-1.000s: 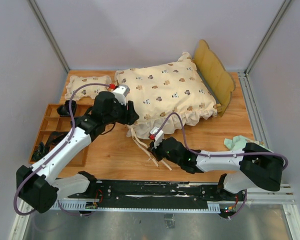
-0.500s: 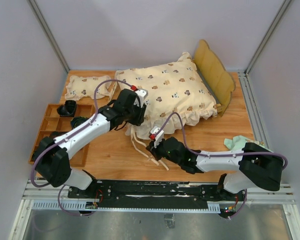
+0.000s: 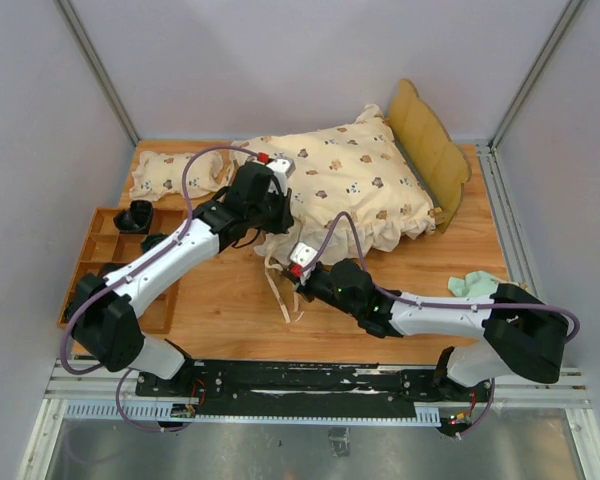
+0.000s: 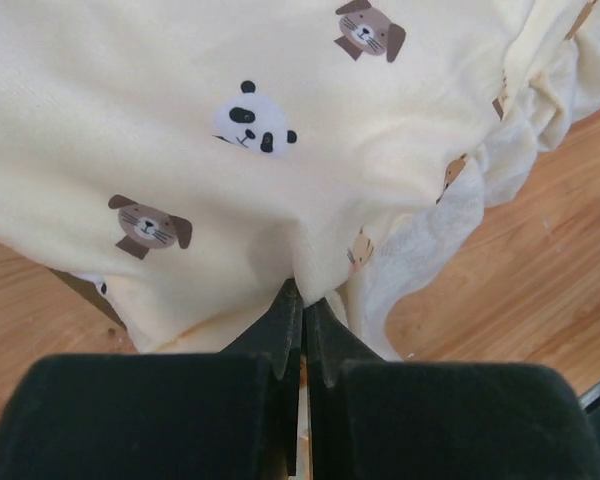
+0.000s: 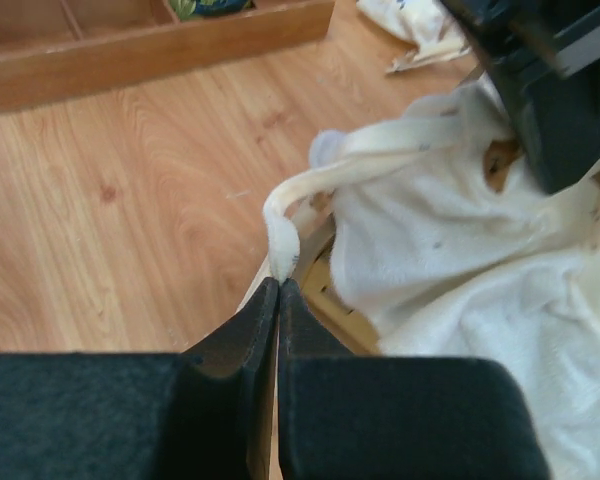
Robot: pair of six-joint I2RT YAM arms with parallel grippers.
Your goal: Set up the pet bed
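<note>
Left gripper [image 4: 300, 292]: clamped on near-left edge of cream bear-print ruffled quilt [image 4: 280, 130]
Right gripper [image 5: 278, 287]: pinching cream fabric tie [image 5: 283, 235]

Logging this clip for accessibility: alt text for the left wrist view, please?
The left gripper, shut, pinches a fold of the cream animal-print quilt, puckering the fabric. The quilt's white ruffle trails right over the wooden table.

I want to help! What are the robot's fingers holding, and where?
The left fingers pinch the cream animal-print quilt near its edge; right fingers pinch a cream fabric tie partway along.
</note>
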